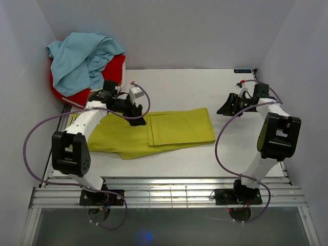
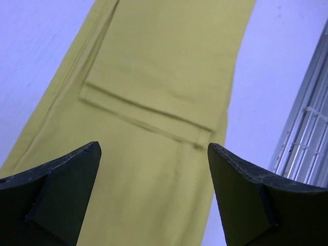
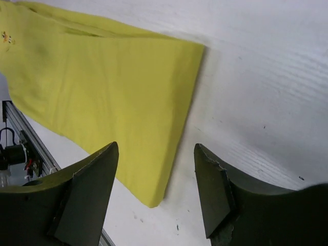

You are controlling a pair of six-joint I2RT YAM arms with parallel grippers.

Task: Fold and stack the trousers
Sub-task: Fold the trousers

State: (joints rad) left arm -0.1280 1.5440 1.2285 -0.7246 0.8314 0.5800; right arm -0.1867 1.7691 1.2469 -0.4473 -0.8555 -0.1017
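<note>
The long-legged trousers of plain yellow-green cloth (image 1: 179,128) lie flat across the middle of the white tabletop (image 1: 205,87), running left to right. Their legs are doubled back, so a neat rectangular top layer covers the right half. The hemmed edge of that layer shows as a straight seam in the left wrist view. The cloth is smooth, with few wrinkles. In the right wrist view a tiny mark sits near its far end (too small to read).

The table is matte white, closed in by plain white walls (image 1: 179,31) at the back and both sides, with a strip of metal rails (image 1: 169,190) along the near edge.

In the far left corner a crumpled light blue garment (image 1: 82,56) is heaped on a red bin (image 1: 110,77), well apart from the folded right half of the trousers. The left arm reaches over the left part of the trousers and hides some of it from above.

The left gripper (image 2: 154,147) hangs above the cloth with its fingers spread wide and nothing between them. The right gripper (image 3: 155,147) hangs near the right end of the trousers, partly open and empty, with the folded edge and bare table showing between its fingers. Lilac cables (image 1: 36,128) loop beside both arms.
</note>
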